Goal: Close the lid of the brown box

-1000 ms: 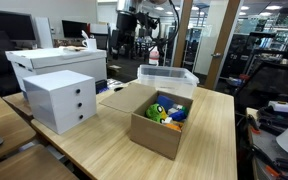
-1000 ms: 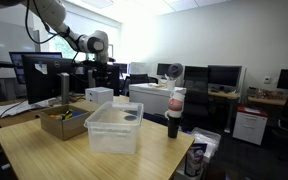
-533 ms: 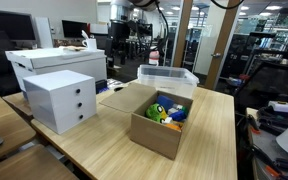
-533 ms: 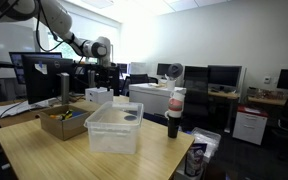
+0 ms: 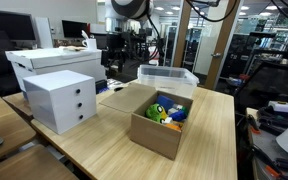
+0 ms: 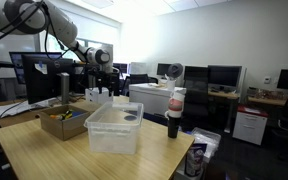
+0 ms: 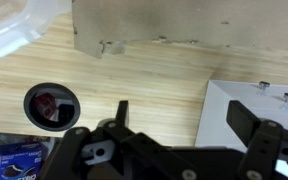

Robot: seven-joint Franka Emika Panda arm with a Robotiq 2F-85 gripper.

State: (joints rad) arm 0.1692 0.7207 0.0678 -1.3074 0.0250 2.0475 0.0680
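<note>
The brown box [image 5: 156, 128] stands open on the wooden table, with colourful toys [image 5: 166, 111] inside. It also shows in an exterior view [image 6: 62, 124]. Its lid [image 5: 118, 98] lies folded out flat toward the white drawer unit, and no label shows on it. In the wrist view the lid [image 7: 154, 25] is a bare cardboard flap at the top. My gripper [image 5: 115, 62] hangs open and empty in the air above and behind the lid, apart from it. It shows in an exterior view [image 6: 104, 80] and in the wrist view [image 7: 184, 120], with the jaws spread wide.
A white three-drawer unit [image 5: 60, 100] stands beside the lid; its corner [image 7: 246, 98] lies under my right finger. A clear plastic bin [image 5: 168, 76] sits behind the box. A round cable hole [image 7: 52, 105] is in the tabletop. A white and pink bottle [image 6: 174, 122] stands near the bin.
The arm has come down and forward toward the folded-out lid. The gripper stays open. The box and lid have not moved.
</note>
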